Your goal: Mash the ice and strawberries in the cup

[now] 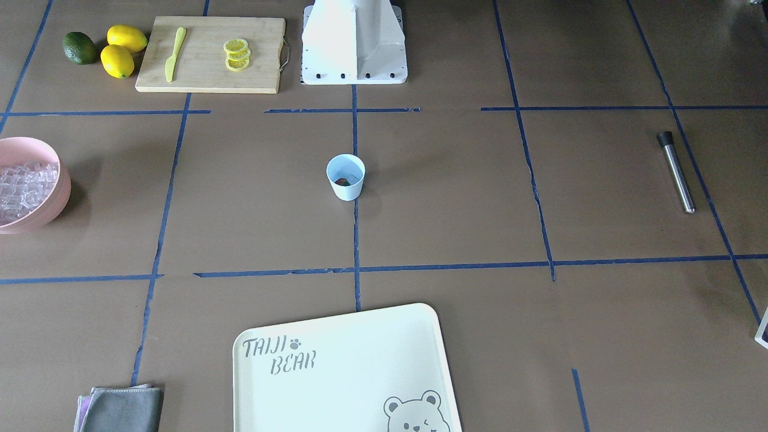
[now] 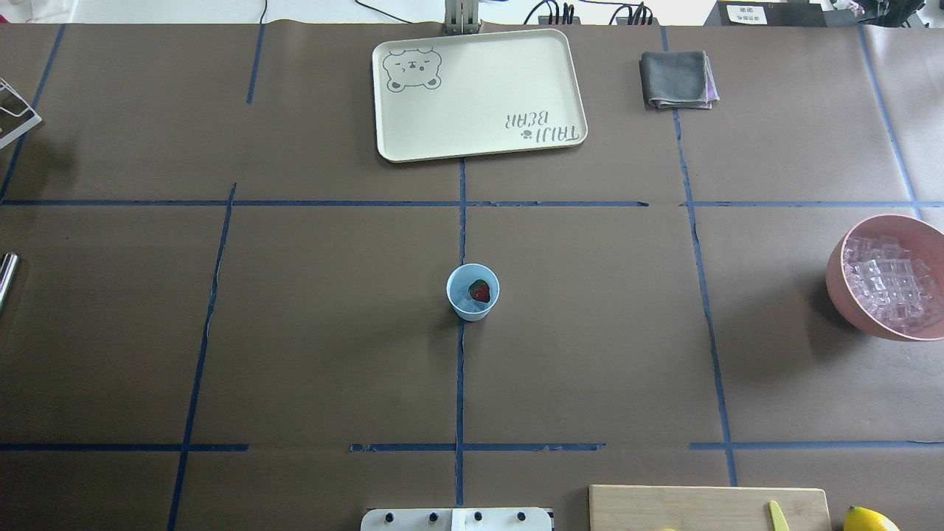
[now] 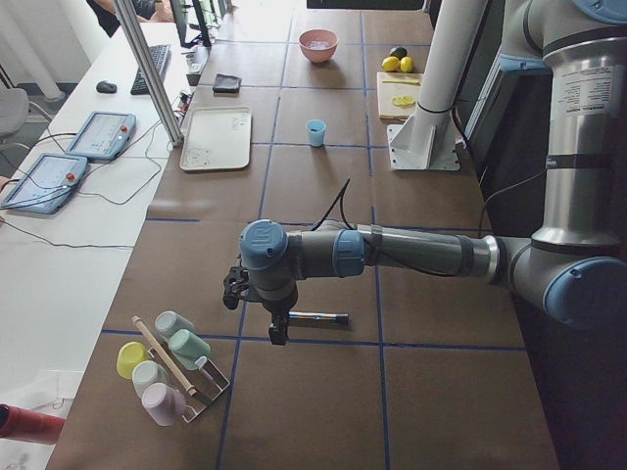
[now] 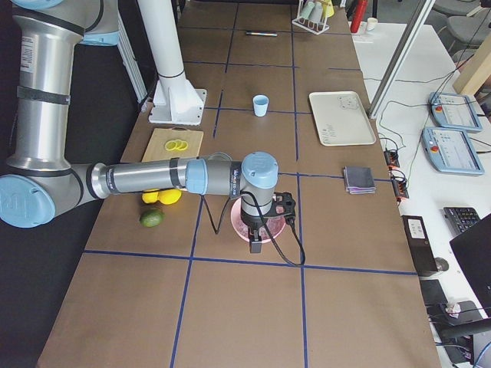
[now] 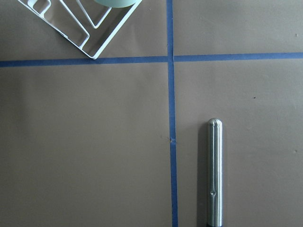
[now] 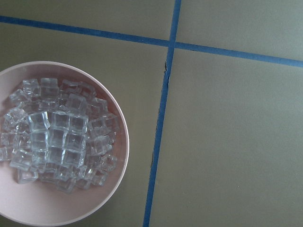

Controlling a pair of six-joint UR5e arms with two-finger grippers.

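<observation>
The strawberry [image 2: 481,292] is being contained in the cup [image 2: 472,314], while the jaw states of the left gripper [image 3: 278,336] and right gripper [image 4: 255,245] cannot be told.

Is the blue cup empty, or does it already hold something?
Not empty: the upright cup holds one red strawberry, seen from overhead. Whether anything else lies beside it is too small to tell.

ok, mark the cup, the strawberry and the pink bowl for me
cup [image 2: 472,313]: overhead exterior view, outer wall below the rim.
strawberry [image 2: 480,292]: overhead exterior view, red body inside the cup.
pink bowl [image 2: 835,284]: overhead exterior view, outer left wall.
</observation>
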